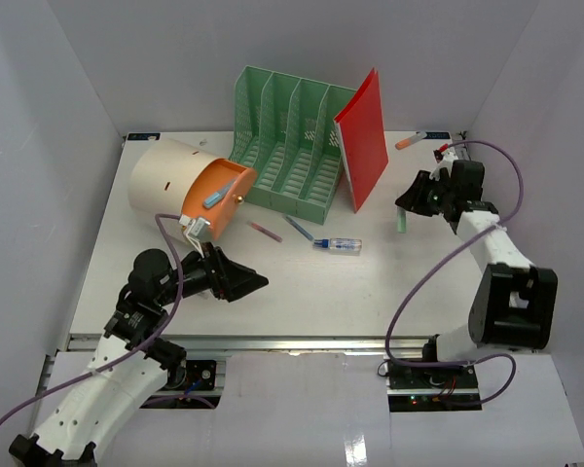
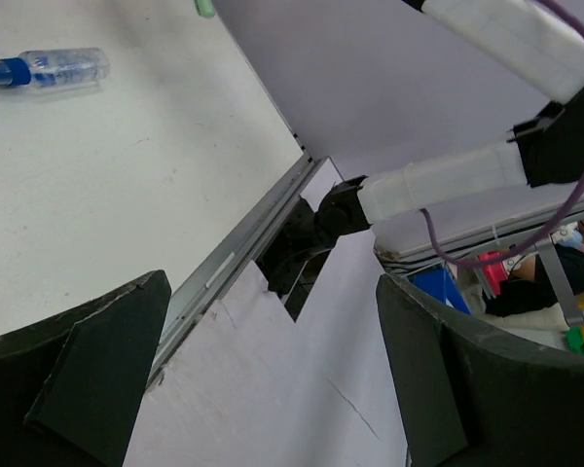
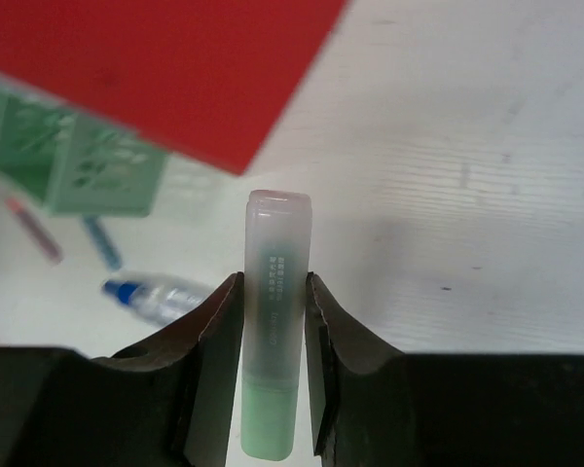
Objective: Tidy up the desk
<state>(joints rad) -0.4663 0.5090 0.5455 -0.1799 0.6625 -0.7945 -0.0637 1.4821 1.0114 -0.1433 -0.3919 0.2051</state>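
Note:
The white desk [image 1: 409, 282] holds scattered stationery. My right gripper [image 1: 407, 206] is at the right side of the desk, shut on a pale green highlighter [image 1: 403, 223]. In the right wrist view the gripper [image 3: 273, 302] grips the highlighter [image 3: 273, 341] round its middle, well above the tabletop. My left gripper [image 1: 253, 282] is open and empty, high over the front left of the desk. In the left wrist view its fingers [image 2: 88, 389] stand wide apart over the desk's metal-rail edge [image 2: 234, 253].
A green slotted file rack [image 1: 287, 146] stands at the back with a red folder [image 1: 362, 141] leaning on it. A beige cylinder with an orange face [image 1: 180, 185] lies on the left. A pink pen [image 1: 266, 232], a blue pen [image 1: 298, 229], a clear blue-capped tube [image 1: 339, 244] and an orange marker [image 1: 410, 140] lie loose.

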